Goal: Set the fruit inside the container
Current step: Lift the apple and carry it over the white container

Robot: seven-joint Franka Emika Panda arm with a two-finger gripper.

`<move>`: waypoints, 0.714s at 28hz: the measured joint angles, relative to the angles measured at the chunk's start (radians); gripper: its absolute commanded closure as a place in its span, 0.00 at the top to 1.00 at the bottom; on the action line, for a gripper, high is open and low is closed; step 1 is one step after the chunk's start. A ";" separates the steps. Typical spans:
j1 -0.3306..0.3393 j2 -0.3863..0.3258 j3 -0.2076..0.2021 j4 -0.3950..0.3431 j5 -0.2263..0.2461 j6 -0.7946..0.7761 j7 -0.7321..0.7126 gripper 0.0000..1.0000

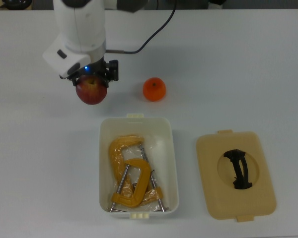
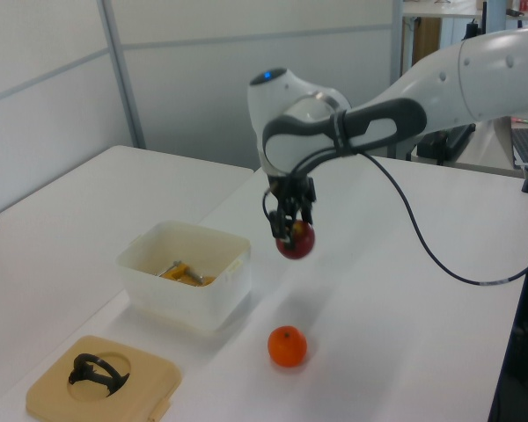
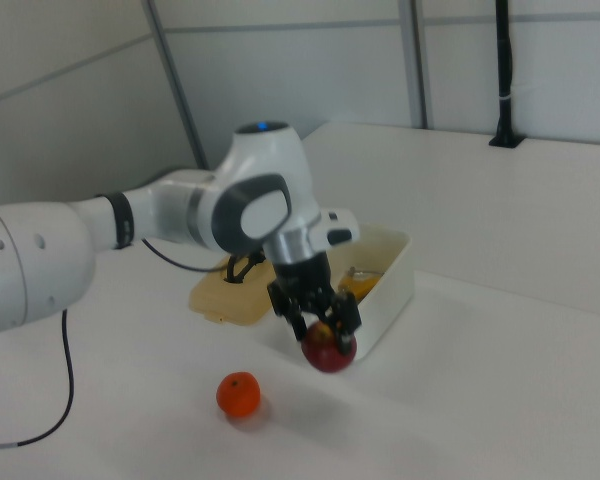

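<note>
The hand (image 2: 289,230) is clenched on the apple (image 2: 296,241), gripping it from above, and the apple hangs clear of the counter (image 2: 405,334); the left view shows open space between the fruit and the surface beneath it. In the top view the apple (image 1: 92,90) sits in the upper left of the frame, just above the tub's (image 1: 174,163) top-left corner but not over its opening. The orange (image 1: 154,89) lies on the counter, upper centre of the top view, apart from both apple and tub. The tub holds two yellow clamps (image 1: 130,173) that take up much of its floor. The beige lid (image 1: 236,174) lies flat at the lower right of the top view, out of the way.

The step in hand looks like the carry: the first fruit is lifted and must now travel over the tub. The next move calls for shifting the apple toward the frame's lower centre in the top view until it is above the opening, then lowering and letting go, preferably over the barer upper end near the clamps' curved tops. The orange remains to be fetched afterwards.
</note>
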 measured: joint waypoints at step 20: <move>0.101 0.101 0.005 0.046 -0.009 0.544 0.189 1.00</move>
